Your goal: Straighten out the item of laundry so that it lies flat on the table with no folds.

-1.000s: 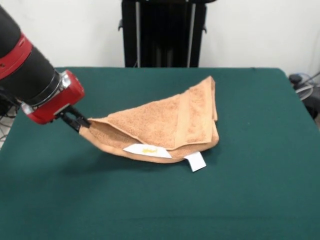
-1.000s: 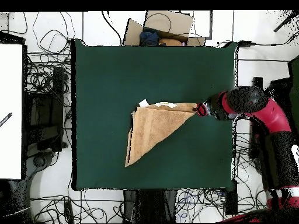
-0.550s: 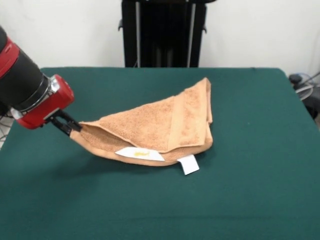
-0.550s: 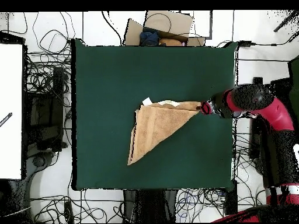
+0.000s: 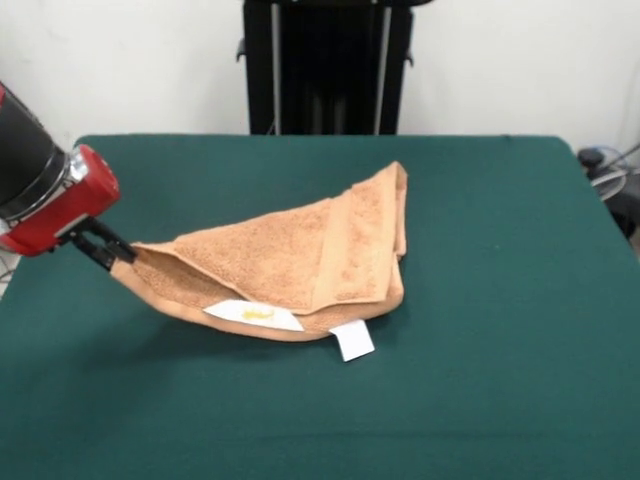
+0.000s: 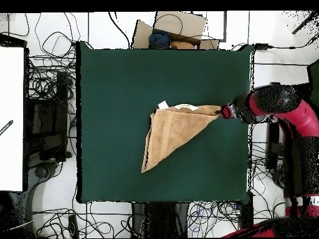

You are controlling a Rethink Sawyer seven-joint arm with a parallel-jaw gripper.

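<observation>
Towel is lying mid-counter, folded into a triangle, tags at 6 o'clock. Pincer is clamping its 9 o'clock corner, lifting it slightly. Soft, light terry, likely dragging; grab corners, not the middle.

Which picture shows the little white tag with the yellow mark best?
The front view: the white tag with the yellow mark lies plainly on the folded orange-tan terry towel's near edge. The overhead view shows only white slivers at the towel's top edge, the mark too small to tell.
</observation>
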